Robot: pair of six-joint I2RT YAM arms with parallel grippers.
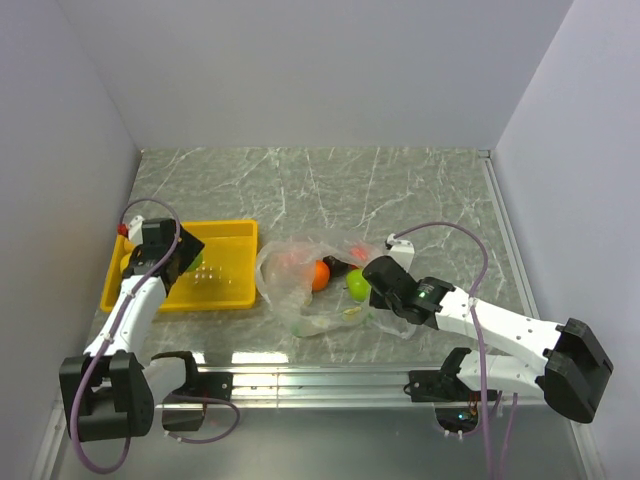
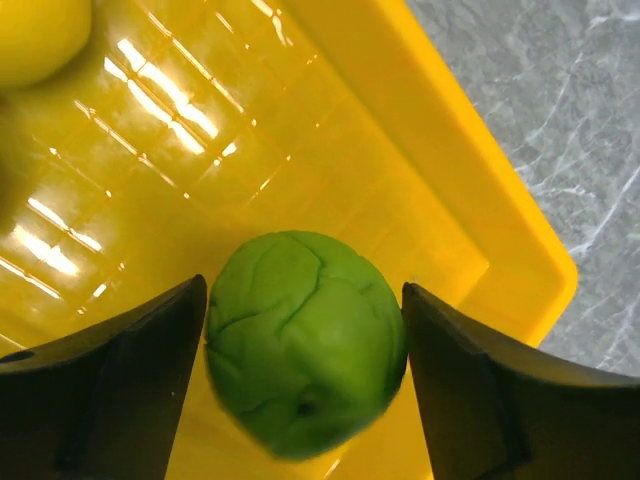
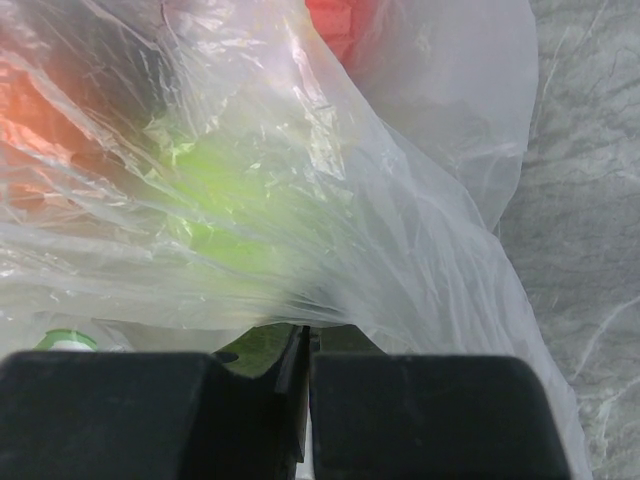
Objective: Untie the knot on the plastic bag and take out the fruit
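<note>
Bag (image 1: 288, 272) pinched at its 3 o'clock edge by right gripper (image 3: 305, 342) — left gripper (image 2: 304, 300) straddles green fruit (image 2: 305, 345) over tray (image 2: 440, 170), 9 o'clock; grip cannot be told.

yellow tray (image 1: 228, 300) hems the plastic bag (image 1: 285, 265) on its left, right arm (image 1: 480, 318) on its right; table (image 1: 400, 190) behind lies open.

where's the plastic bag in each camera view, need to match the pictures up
Top external: the plastic bag lies mid-table, between the yellow tray and the right pincer.
Left wrist: not in it.
Right wrist: it fills most of the frame, its film running into the shut pincer at the bottom.
Shared landmark: the grey marbled table shows in all three views.
</note>
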